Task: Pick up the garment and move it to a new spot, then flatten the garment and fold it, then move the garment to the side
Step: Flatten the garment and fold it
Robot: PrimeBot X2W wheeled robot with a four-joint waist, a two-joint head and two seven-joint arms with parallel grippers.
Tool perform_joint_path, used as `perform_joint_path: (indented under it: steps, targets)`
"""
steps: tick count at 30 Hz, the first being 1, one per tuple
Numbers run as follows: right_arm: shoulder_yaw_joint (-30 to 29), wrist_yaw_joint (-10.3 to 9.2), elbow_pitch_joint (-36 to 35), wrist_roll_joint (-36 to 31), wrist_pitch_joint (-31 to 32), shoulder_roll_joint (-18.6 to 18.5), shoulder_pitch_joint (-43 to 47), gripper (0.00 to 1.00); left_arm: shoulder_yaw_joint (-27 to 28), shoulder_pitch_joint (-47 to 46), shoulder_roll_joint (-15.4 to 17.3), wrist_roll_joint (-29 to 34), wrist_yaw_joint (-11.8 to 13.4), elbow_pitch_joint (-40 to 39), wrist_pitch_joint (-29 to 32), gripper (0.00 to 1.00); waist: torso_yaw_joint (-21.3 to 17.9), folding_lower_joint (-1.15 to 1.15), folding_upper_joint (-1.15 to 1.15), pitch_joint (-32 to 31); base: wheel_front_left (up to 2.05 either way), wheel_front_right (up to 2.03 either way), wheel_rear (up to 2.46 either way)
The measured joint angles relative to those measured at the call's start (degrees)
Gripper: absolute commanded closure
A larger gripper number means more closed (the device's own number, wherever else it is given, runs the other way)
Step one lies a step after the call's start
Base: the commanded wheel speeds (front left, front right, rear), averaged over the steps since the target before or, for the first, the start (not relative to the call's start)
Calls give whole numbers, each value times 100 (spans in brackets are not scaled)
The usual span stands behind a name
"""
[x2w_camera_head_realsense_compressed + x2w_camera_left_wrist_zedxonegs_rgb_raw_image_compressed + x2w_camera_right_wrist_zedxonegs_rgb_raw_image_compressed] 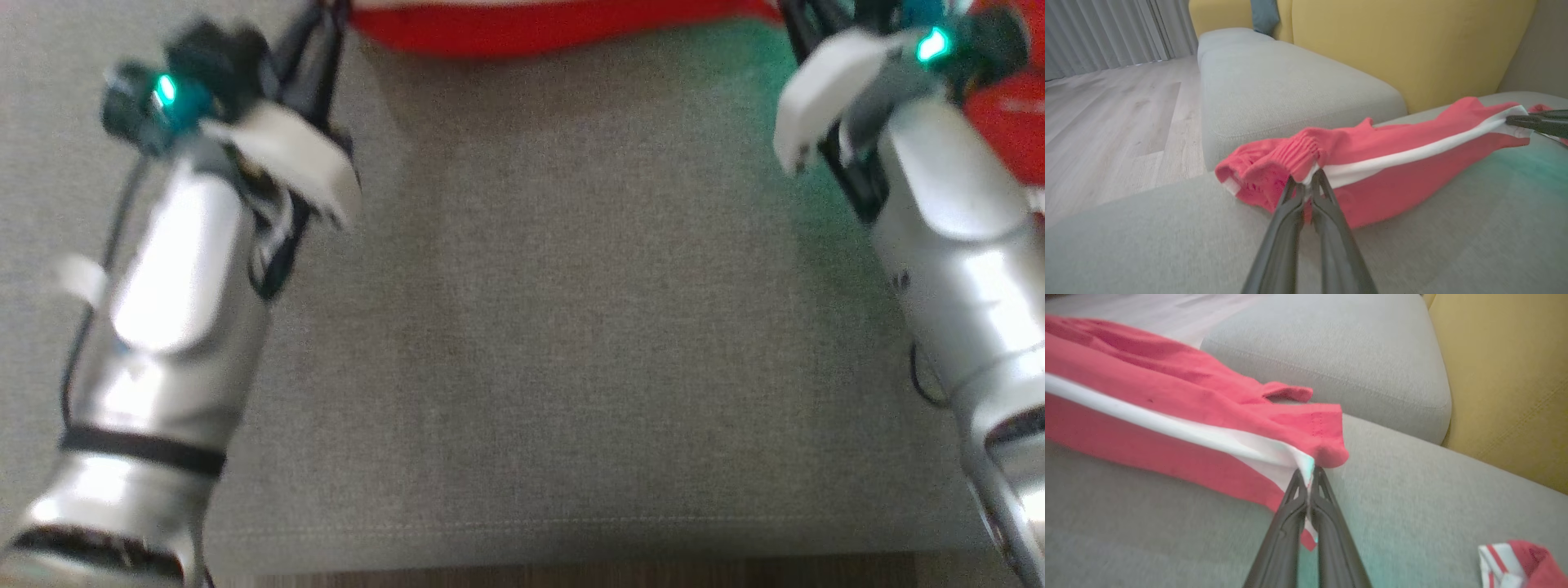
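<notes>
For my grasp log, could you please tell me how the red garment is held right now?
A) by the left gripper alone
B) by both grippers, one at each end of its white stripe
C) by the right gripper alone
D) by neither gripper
B: the left gripper pinches the white stripe of the garment by its waistband, and the right gripper pinches the stripe's other end.

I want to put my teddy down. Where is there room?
The grey seat cushion is bare between the left forearm and right forearm, nearer than the red garment. Crowded at the far side, where the left gripper and right gripper pinch it, and beside the small red-and-white cloth.
</notes>
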Motion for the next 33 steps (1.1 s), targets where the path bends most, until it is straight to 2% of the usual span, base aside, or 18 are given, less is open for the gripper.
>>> perform_joint_path:
  steps: [2, 8, 11, 12, 13, 16, 25, 26, 33]
  targets:
    - [524, 0, -43, 372, 123, -238, 397, 100, -218, 532, 45, 76, -4, -189, 0, 100, 36, 0, 0, -242, 0, 0, 0]
    - [1532, 0, -592, 1089, 543, -881, 1068, 100, -717, 1413, 162, 171, -47, -512, 0, 100, 76, 0, 0, -733, 0, 0, 0]
    - [1911, 0, -1043, 1537, 814, -1205, 1380, 100, -901, 1688, 256, 170, -47, -679, 0, 100, 61, 0, 0, -960, 0, 0, 0]
    - [1911, 0, -1043, 1537, 814, -1205, 1380, 100, -901, 1688, 256, 170, -47, -679, 0, 100, 61, 0, 0, -960, 0, 0, 0]
    - [2091, 0, -1367, 1806, 989, -1441, 1586, 100, -980, 1849, 332, 171, -47, -794, 0, 100, 38, 0, 0, -1106, 0, 0, 0]
    - [2263, 0, -1848, 2109, 1215, -1800, 1876, 100, -1092, 2126, 383, 127, -48, -961, 0, 100, -13, 0, 0, -1320, 0, 0, 0]
    - [2180, 0, -3377, 2640, 1993, -2714, 2861, 100, -1178, 3288, 444, -140, -46, -1646, 0, 100, -226, 0, 0, -1940, 0, 0, 0]
    - [2180, 0, -3377, 2640, 1993, -2714, 2861, 100, -1178, 3288, 444, -140, -46, -1646, 0, 100, -226, 0, 0, -1940, 0, 0, 0]
    - [1402, 0, -4629, 2774, 2788, -3298, 3773, 100, -1259, 3912, 495, -343, 97, -2565, 230, 100, -262, 0, 0, -2169, 0, 0, 0]
